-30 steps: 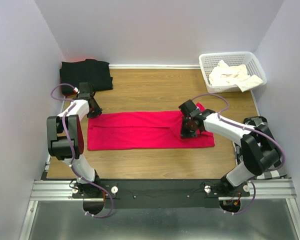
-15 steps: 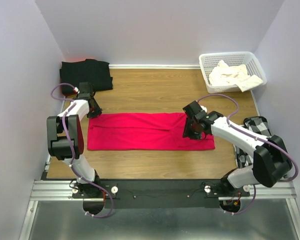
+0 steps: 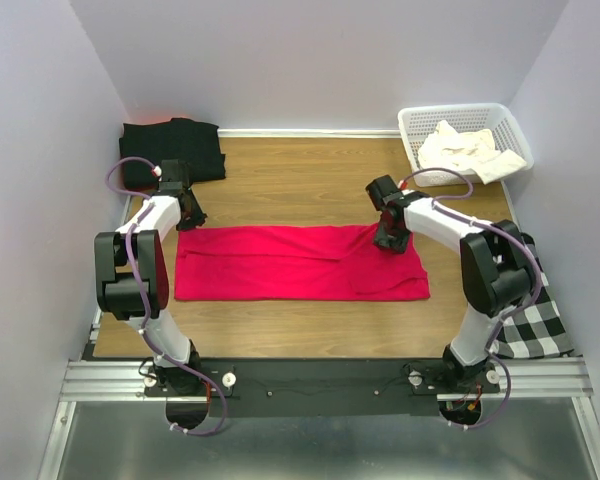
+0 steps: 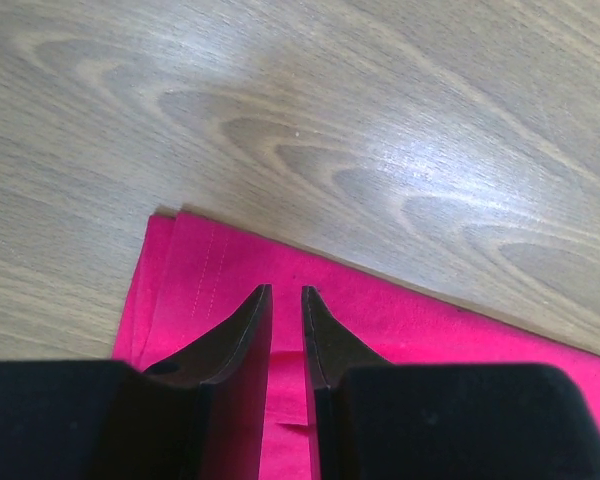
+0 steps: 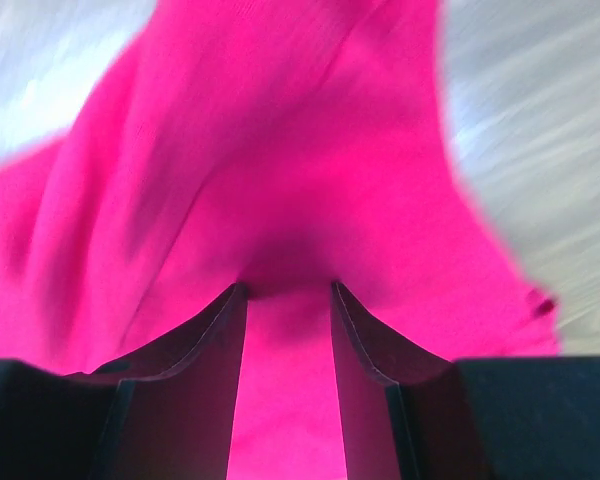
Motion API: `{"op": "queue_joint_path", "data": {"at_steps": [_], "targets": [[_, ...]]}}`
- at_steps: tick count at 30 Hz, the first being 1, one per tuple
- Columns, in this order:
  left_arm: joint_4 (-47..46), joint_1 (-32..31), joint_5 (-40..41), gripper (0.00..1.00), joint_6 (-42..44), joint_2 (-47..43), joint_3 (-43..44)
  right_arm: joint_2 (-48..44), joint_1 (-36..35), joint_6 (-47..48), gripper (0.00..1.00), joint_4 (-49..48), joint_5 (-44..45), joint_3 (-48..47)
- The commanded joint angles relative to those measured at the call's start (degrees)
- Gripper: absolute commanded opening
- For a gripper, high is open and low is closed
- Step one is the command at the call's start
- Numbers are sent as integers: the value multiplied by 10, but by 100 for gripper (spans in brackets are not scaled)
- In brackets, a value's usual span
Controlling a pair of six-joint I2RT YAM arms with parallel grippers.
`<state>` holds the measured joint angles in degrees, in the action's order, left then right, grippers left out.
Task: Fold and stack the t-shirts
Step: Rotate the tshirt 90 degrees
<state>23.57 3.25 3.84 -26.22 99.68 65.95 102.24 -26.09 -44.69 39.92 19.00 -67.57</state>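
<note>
Left wrist view: left tool (image 4: 285, 292) barely parted, gripping nothing, red t-shirt (image 4: 400, 325) corner under its tips. Right wrist view, blurred: right tool (image 5: 288, 290) parted wider over the same shirt. Only overhead shows black t-shirt (image 3: 172, 150) beyond the left tool, cream t-shirt (image 3: 470, 150) beyond the right.

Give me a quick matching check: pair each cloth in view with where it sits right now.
Things:
1. red shirt
2. black shirt
3. cream shirt
4. checked cloth

Places:
A. far left corner
B. near right edge
C. spread flat in the middle of the table
D. in the basket

Pairs: 1-C, 2-A, 3-D, 4-B
</note>
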Motion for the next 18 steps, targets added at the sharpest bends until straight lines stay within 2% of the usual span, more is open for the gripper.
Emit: {"op": "queue_joint_path", "data": {"at_steps": [1,7,10,18], "targets": [[11,-3,12,27,24,-23,0,45,38,23,47,4,36,-34],[18,-3,12,26,31,-27,7,110,55,49,48,-1,10,-77],[20,-3,10,27,33,-31,9,160,71,59,47,0,-5,-128],[27,-3,-9,26,40,-47,1,301,97,121,47,9,-36,-346]]}}
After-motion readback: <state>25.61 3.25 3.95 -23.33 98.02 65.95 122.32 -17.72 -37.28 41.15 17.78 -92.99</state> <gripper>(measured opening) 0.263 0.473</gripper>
